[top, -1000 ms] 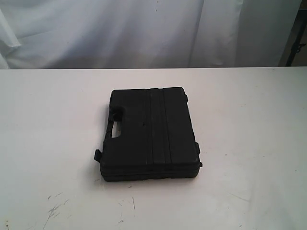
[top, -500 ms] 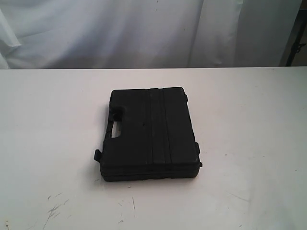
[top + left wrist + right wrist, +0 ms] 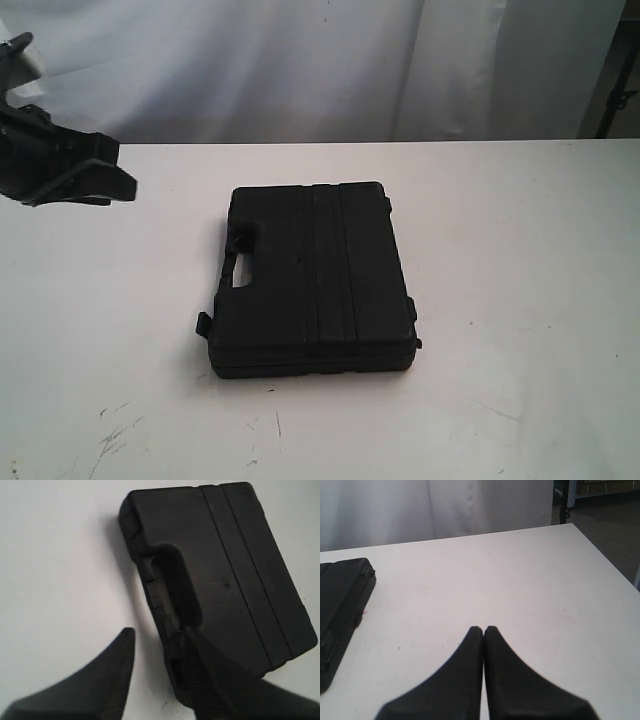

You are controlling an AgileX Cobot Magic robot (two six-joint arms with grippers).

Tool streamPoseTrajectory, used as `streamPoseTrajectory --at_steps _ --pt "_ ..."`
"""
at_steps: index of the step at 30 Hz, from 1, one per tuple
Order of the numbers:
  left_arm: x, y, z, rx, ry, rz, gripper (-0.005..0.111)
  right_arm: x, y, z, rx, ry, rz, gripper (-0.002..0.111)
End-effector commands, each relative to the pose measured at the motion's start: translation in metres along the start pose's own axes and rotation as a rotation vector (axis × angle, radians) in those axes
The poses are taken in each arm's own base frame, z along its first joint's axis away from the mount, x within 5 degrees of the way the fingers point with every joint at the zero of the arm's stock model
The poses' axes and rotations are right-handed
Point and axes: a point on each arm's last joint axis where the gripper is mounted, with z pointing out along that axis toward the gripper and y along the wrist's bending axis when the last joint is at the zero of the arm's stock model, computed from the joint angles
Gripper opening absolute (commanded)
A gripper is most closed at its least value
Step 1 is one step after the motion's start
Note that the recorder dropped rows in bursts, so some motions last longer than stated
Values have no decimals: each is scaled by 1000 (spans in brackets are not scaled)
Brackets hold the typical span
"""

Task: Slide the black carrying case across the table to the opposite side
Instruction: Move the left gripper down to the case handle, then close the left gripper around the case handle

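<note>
Black case (image 3: pixel 312 280) lies flat mid-table, unmoved; left arm has just come into the exterior view.

White table (image 3: pixel 520 300) carried only the case a moment ago. Now the left gripper (image 3: pixel 159 628) shows at the far left of the exterior view, well apart from the case and off the tabletop. Its jaws are apart with nothing between them. In its wrist view it looks down at the case edge with the handle slot (image 3: pixel 240 268), which faces the left side. The right gripper (image 3: pixel 483 628) has its fingers pressed together, empty, and is out of the exterior view, with a case corner at the edge of its wrist view. Judgement: the approach has started and the slide has not. The left arm likely pushes from the handle edge toward the right side.
</note>
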Motion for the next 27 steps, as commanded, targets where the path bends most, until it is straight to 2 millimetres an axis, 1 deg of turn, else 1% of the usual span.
streamPoseTrajectory --at_steps 1,2,3,7,10,11,12,14,17,20,21,27 --pt "-13 5 20 72 41 53 63 1 0 0 5 -5 4 0" --pt "-16 7 25 79 54 48 68 1 0 0 5 -5 4 0" --pt "-18 7 29 89 68 37 69 1 0 0 5 -5 4 0" --pt "-28 7 49 88 142 -18 68 1 0 0 5 -5 4 0" --pt "-34 0 68 -4 221 -12 68 1 0 0 5 -5 4 0" --pt "-34 -5 77 -47 250 -12 68 1 0 0 5 -5 4 0" --pt "-34 -8 81 -65 260 -13 68 1 0 0 5 -5 4 0" --pt "-29 -14 97 -109 302 -14 68 1 0 0 5 -5 4 0" --pt "-20 -20 120 -118 345 -16 68 1 0 0 5 -5 4 0" --pt "-15 -20 133 -121 359 -14 65 1 0 0 5 -5 4 0" --pt "-14 -18 139 -132 358 -42 63 1 0 0 5 -5 4 0" --pt "-7 -10 155 -144 380 -67 62 1 0 0 5 -5 4 0"
